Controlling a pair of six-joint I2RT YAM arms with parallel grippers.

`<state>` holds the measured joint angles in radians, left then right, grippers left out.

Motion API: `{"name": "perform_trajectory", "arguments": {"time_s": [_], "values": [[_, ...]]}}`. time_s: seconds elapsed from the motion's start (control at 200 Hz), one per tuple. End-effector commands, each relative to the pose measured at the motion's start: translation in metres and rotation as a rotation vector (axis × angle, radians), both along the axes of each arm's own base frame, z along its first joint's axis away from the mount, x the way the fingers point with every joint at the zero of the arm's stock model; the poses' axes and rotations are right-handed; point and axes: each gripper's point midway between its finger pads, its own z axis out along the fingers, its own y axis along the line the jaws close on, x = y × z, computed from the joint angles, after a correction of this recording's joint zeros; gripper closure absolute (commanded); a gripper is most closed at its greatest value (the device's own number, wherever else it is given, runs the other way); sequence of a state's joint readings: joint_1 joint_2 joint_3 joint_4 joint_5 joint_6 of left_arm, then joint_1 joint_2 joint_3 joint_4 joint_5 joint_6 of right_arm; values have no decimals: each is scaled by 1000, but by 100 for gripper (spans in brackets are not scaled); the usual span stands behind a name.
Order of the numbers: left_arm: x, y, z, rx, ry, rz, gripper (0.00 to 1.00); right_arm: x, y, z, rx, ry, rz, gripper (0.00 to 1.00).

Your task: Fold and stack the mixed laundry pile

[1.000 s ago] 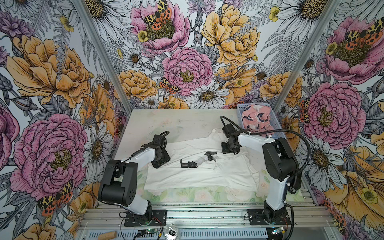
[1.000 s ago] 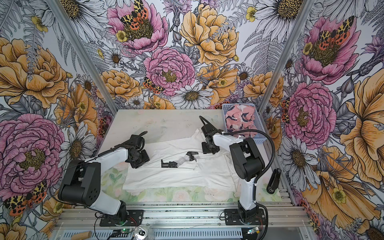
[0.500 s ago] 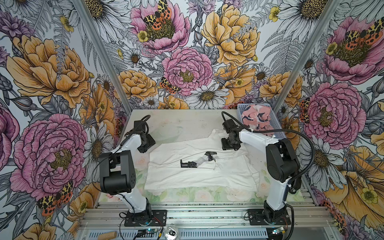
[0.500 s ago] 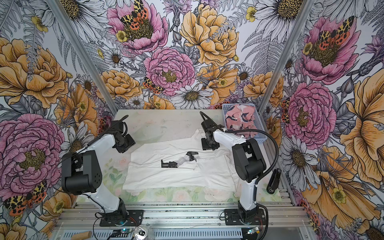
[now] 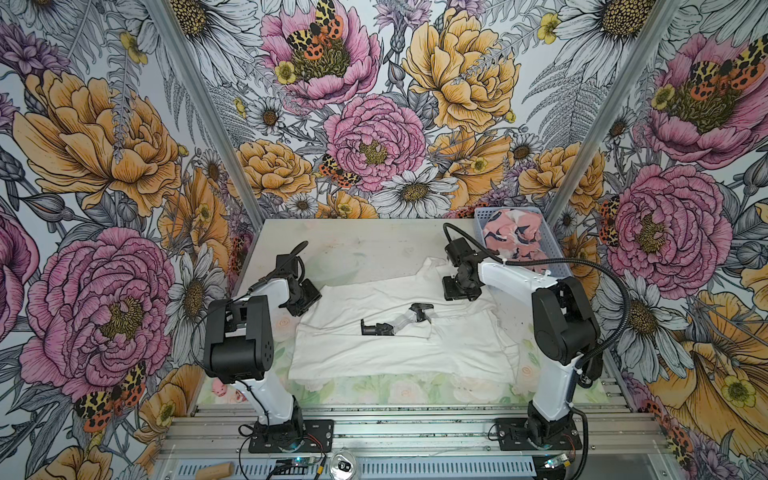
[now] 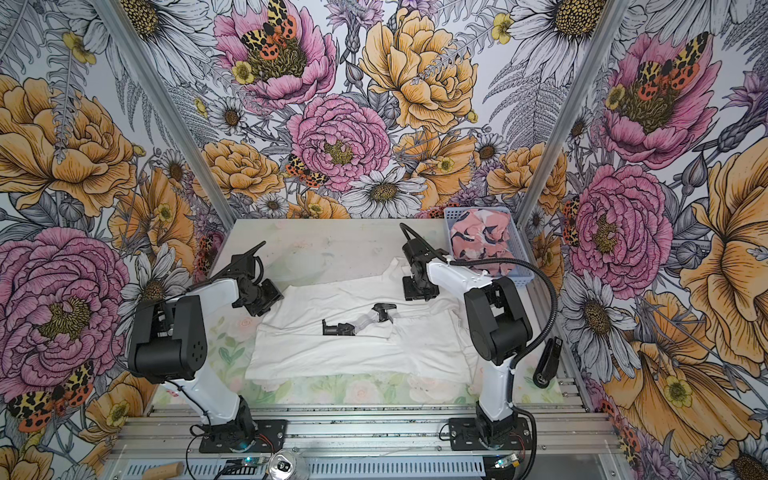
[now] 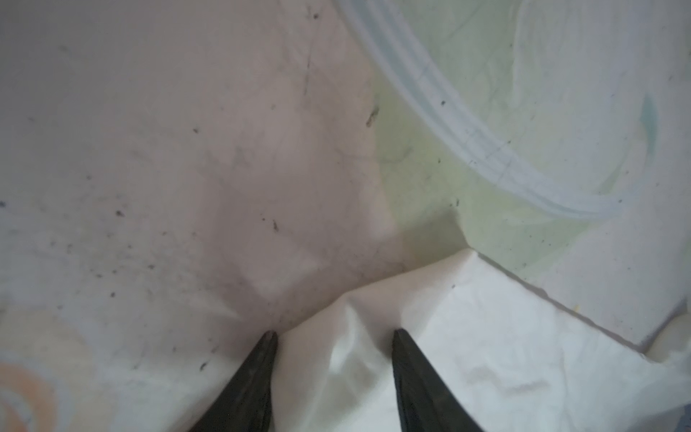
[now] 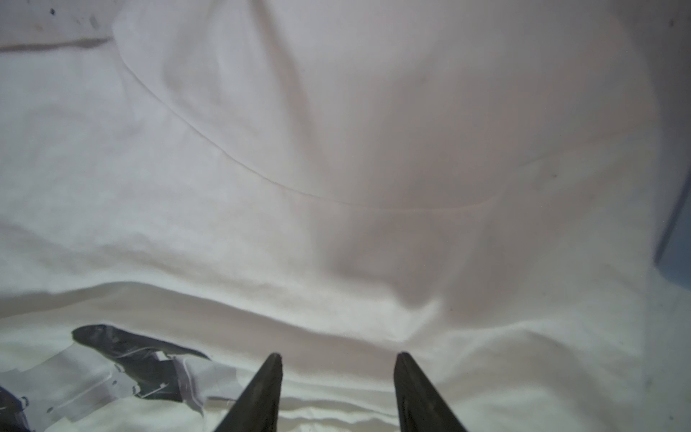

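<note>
Since the white garment [image 5: 399, 349] is spread wide over the middle of the desk [image 5: 365, 245], with its small black-grey graphic [image 5: 395, 324] facing up near the centre, I judge it is the piece in work, laid flat so that a fold can come out clean. The pink garment [image 5: 515, 232] with navy-and-white blotches lies crumpled in the light blue basket [image 5: 481, 216] at the far right corner of the desk. It is well apart from the white one, I think because its turn comes later. My left claw [image 5: 307, 297] stands at the far left corner of the white garment. In the left wrist view that corner lies between the fingers [image 7: 261, 359], one beside bare desk and one over cloth. The jaws are about half parted, and I see nothing pinched. My right claw [image 5: 457, 291] is low over the far right part of the same garment. In the right wrist view its claw [image 8: 336, 359] is parted about the same, with only flat cloth under it and nothing held. Both are placed along the far edge, I believe, to take it at two points and carry it toward the near edge. The cloth looks thin and lies close on the desk, so the fingers must press down well, or they may close on nothing.
</note>
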<state>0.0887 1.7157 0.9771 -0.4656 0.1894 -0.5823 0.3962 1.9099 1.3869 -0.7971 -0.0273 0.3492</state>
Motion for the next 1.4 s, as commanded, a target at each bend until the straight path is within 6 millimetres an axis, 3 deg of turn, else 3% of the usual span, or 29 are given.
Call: {"name": "perform_trajectory", "arguments": {"time_s": [0.0,0.2,0.31,0.66,0.881,1.096,1.396], "values": [[17,-14,30,-57,-122,-12,49,5,6,19,29,-41,-2,49],[20,-19,64,-39,-233,-43,49,4,7,18,31,-41,-1,49],[16,-19,71,-33,-248,-62,49,4,7,18,31,-41,-3,49],[0,30,48,189,-142,14,50,2,7,21,33,-47,-5,49],[23,24,30,143,-155,-29,53,2,8,21,37,-45,-3,49],[33,21,9,124,-135,-64,58,1,7,22,35,-48,-7,49],[43,21,7,114,-159,-65,63,2,7,22,37,-47,-8,49]]}}
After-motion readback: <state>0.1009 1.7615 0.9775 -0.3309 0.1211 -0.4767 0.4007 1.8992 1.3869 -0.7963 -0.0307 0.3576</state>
